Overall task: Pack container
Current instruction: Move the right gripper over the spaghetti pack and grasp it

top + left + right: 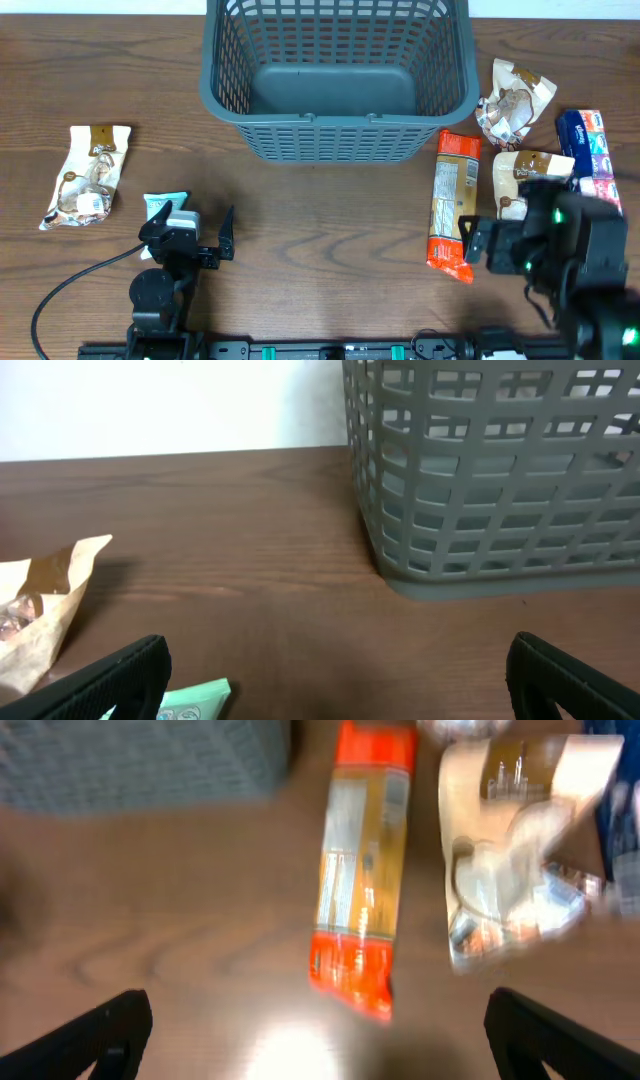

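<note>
Dark grey slotted basket (pixel 338 140) stands upright at the far middle of the desk (pixel 330 250). Left gripper (pixel 338 650) is in front of basket, toward its left, jaws wide apart, with a teal packet (pixel 163 205) just beside it. Right gripper (pixel 315 1012) is in front of basket, toward its right, jaws wide apart above near end of orange packet (pixel 452 200). Crumpled snack bag (pixel 88 175) lies left of basket. Blue packet (pixel 590 150) lies right of basket.
</note>
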`<state>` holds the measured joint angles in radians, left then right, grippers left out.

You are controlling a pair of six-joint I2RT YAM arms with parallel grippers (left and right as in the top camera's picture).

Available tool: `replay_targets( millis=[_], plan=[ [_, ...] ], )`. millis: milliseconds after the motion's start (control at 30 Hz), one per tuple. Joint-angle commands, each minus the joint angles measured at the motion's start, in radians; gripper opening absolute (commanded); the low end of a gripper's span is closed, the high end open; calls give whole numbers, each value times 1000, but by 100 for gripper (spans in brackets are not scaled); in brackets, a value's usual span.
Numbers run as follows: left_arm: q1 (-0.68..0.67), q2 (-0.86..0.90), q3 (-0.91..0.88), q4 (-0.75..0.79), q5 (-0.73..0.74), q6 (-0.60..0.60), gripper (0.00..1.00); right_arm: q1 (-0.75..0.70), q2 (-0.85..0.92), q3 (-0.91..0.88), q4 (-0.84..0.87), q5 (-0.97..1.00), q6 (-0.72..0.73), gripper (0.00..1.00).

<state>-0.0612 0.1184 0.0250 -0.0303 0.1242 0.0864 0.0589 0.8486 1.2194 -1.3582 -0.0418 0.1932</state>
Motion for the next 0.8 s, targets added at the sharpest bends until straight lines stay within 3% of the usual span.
replay_targets(
  millis=[0,233,567,767],
  plan=[
    [-3,3,-20,-28,14,14,99,-24,140,133,-120,-16,71,99],
    [-3,3,-20,-28,14,13,99,-27,333,183,-169,16,56,99],
    [-3,3,-20,-28,14,14,99,-27,528,164,13,103,19,99],
    [-3,3,-20,-28,14,14,99,-27,543,72,154,98,-38,99]
  ],
)
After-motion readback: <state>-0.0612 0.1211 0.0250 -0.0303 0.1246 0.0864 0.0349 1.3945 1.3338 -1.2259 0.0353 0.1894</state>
